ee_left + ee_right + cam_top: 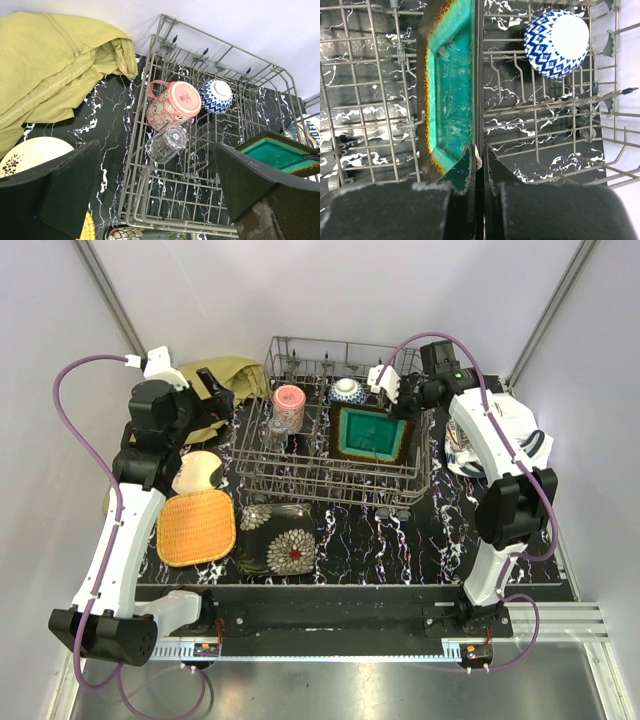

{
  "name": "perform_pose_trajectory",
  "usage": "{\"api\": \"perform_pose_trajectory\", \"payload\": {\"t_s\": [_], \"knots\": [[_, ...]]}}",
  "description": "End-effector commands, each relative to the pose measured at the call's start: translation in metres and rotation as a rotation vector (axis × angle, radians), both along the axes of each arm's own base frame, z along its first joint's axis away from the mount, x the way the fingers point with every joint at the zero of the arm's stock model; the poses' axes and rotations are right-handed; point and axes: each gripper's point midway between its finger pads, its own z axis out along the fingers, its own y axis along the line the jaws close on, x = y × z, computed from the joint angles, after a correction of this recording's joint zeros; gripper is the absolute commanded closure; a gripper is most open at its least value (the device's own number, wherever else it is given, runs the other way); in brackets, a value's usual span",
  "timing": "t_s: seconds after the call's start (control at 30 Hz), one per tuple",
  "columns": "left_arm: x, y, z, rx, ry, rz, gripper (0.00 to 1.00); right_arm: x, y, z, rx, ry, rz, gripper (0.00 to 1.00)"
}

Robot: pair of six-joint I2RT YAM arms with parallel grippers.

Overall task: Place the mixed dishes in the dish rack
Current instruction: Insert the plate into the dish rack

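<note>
The grey wire dish rack (pixel 330 483) stands at the table's middle back. My right gripper (pixel 405 405) is shut on the rim of the teal square plate (pixel 372 433), which stands on edge between the tines (pixel 450 85). The right gripper's (pixel 479 155) jaws pinch that rim. A pink cup (pixel 175 103), a clear glass (pixel 166 143) and a blue-and-white bowl (pixel 216 96) lie in the rack. My left gripper (pixel 215 390) is open and empty, above the cloth left of the rack. The orange plate (pixel 196 527), cream plate (pixel 197 472) and dark floral plates (pixel 277 538) lie on the table. The red bowl is out of view.
The olive-yellow cloth (pixel 225 380) is bunched at the back left, beside the rack. A white printed cloth (pixel 520 435) with a blue-patterned dish (pixel 455 455) lies right of the rack, under my right arm. White walls close in the back and sides.
</note>
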Motion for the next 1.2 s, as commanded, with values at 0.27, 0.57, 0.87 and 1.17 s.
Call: {"api": "perform_pose_trajectory", "payload": {"t_s": [0.27, 0.57, 0.87, 1.17], "knots": [[-0.002, 0.001, 0.014, 0.010, -0.060, -0.016, 0.01, 0.015, 0.014, 0.054, 0.045, -0.201, 0.003, 1.00], [0.002, 0.004, 0.008, 0.004, -0.055, 0.006, 0.01, 0.016, 0.015, 0.053, 0.065, -0.215, -0.010, 1.00], [0.013, 0.003, 0.003, -0.003, -0.043, 0.014, 0.01, 0.017, 0.017, 0.046, 0.076, -0.210, -0.006, 1.00], [0.018, -0.001, 0.006, -0.025, -0.055, 0.003, 0.01, 0.018, 0.011, 0.085, 0.109, -0.326, -0.015, 1.00]]}}
